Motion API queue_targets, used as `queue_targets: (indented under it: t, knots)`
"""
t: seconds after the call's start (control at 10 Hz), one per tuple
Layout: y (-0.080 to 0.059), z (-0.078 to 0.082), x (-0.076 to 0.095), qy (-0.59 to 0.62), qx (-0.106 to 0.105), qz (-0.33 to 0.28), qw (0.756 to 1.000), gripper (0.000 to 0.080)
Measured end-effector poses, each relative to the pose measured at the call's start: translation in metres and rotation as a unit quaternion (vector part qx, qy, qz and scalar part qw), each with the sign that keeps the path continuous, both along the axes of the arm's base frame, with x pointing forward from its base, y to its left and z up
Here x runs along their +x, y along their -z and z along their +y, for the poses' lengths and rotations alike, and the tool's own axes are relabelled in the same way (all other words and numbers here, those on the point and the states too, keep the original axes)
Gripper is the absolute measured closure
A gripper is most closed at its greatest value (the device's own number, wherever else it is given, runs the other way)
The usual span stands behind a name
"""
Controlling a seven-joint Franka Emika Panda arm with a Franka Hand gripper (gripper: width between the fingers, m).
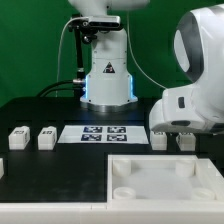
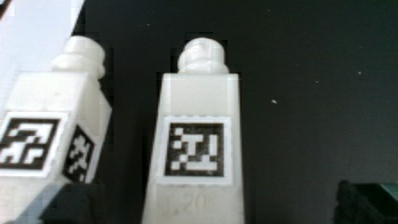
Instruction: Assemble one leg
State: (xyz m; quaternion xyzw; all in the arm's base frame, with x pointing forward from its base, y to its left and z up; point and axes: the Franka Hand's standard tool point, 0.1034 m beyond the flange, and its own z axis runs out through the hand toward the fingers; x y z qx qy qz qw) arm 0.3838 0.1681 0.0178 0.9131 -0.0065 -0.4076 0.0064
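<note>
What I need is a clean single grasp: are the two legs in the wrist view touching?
Apart. The wrist view shows dark table between one leg and the other leg along their whole visible length.

Leg (image 1: 46, 137) beside marker board (image 1: 104, 133), seemingly apart

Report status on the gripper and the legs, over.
Gripper: open, though not made out in the exterior view. Leg lying flat, centred in the wrist view, nothing gripping it. Second leg close beside it, apart.

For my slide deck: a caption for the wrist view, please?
A small white rectangular leg block and an identical neighbour, each bearing a black-and-white square tag, rest side by side on the black table.
</note>
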Motion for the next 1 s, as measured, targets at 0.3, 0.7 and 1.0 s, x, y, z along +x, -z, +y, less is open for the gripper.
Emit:
queue_targets:
  t: [0.3,0.7,1.0]
  knots:
    - [0.0086,-0.0039,-0.0068,0.003,-0.002,0.001,1.0,0.0151]
    - [0.0085,-0.0035,-0.0066,0.003,-0.002,0.001,1.0,0.0412]
    - [0.0085,-0.0036,-0.0067,0.003,-0.002,0.001,1.0,0.0509]
